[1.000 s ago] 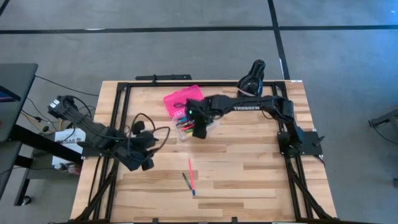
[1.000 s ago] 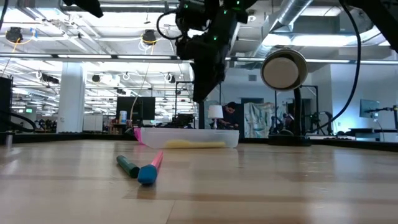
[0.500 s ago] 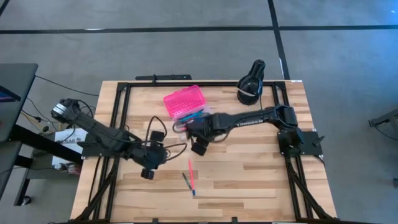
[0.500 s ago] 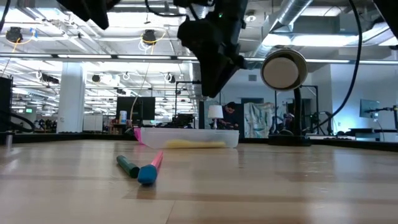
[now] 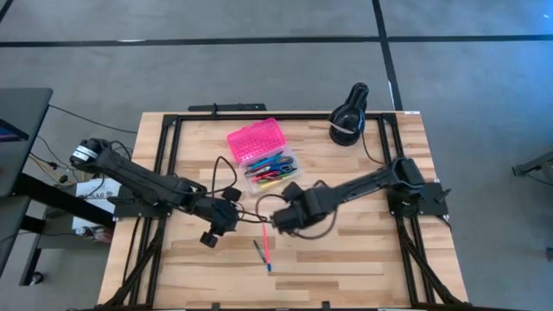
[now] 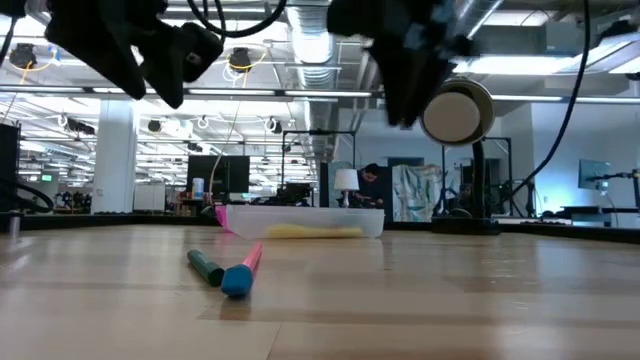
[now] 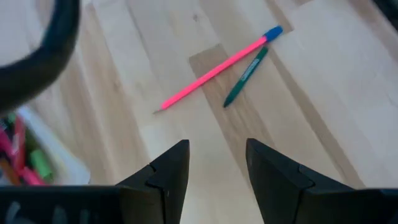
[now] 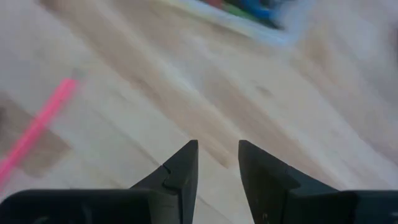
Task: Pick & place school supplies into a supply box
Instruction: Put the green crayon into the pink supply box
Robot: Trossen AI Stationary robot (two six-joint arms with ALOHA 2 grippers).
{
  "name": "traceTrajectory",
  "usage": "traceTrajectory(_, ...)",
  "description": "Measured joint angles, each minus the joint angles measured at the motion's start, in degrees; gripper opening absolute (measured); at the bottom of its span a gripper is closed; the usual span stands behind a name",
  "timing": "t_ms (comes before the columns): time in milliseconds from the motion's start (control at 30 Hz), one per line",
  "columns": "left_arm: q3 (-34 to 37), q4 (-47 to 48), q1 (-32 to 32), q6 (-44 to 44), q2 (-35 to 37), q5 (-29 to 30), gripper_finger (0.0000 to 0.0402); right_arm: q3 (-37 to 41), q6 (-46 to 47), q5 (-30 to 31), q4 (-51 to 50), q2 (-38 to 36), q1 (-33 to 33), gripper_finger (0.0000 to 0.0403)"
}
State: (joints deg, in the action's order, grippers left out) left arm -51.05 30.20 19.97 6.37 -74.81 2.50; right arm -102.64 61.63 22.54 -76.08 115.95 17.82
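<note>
The supply box (image 5: 262, 154) lies open toward the far middle of the wooden counter (image 5: 363, 250), its pink lid (image 5: 255, 140) folded back on the far side and its clear base (image 5: 272, 171) filled with pens of many colours. In the low view the base shows as a shallow clear tray (image 6: 305, 221) with something yellow inside.

Nearer, well apart from the box, a pink pencil (image 5: 265, 244) with a blue end and a dark green pen (image 5: 258, 250) lie loose on the counter just beside each other; whether they touch I cannot tell.

The right gripper (image 5: 278, 220) hangs above the counter between the box and the pink pencil, its jaws a little apart with nothing between them. The left gripper (image 5: 221, 226) hangs to the left of the two loose pieces, jaws spread and empty; its wrist view looks past its fingers (image 7: 169, 168) at the pink pencil (image 7: 214, 68) and green pen (image 7: 245, 76).

A black round device (image 5: 349, 117) stands at the far right corner.
</note>
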Motion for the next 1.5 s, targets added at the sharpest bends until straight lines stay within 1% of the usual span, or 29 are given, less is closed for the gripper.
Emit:
traceTrajectory(133,2.6,-6.8,-0.1,1.0,-0.2,-2.3,0.0154,0.0,8.2,3.8,-6.3,-2.7,3.6,0.0108)
traceTrajectory(300,5.0,-14.3,-0.1,2.8,-1.6,-3.7,0.0154,0.0,15.3,8.2,-10.6,-7.0,7.9,0.0108)
traceTrajectory(367,5.2,-15.7,-0.1,3.5,-2.8,-3.9,0.0154,0.0,18.8,10.5,-12.0,-8.7,9.5,0.0108)
traceTrajectory(467,5.2,-19.3,-0.1,4.0,-6.1,-5.8,0.0154,0.0,23.6,13.9,-14.1,-10.9,12.1,0.0108)
traceTrajectory(667,5.2,-25.3,-0.2,3.9,-13.0,-9.7,0.0154,2.1,30.2,19.9,-13.4,-14.7,17.0,0.0108)
traceTrajectory(933,5.2,-31.2,-0.2,3.8,-21.7,-11.2,0.0153,5.7,38.0,20.2,-13.9,-15.3,21.3,0.0108)
traceTrajectory(1067,4.9,-32.8,-0.2,3.6,-24.8,-12.3,0.0153,7.8,43.1,19.6,-14.0,-15.3,23.0,0.0108)
traceTrajectory(1267,4.8,-34.8,-0.2,3.9,-25.8,-12.3,0.0153,8.3,45.9,19.6,-13.9,-15.3,25.6,0.0108)
traceTrajectory(1500,4.8,-36.3,-0.4,7.2,-25.7,-11.5,0.0153,8.3,46.4,19.6,-13.9,-15.3,26.0,0.0108)
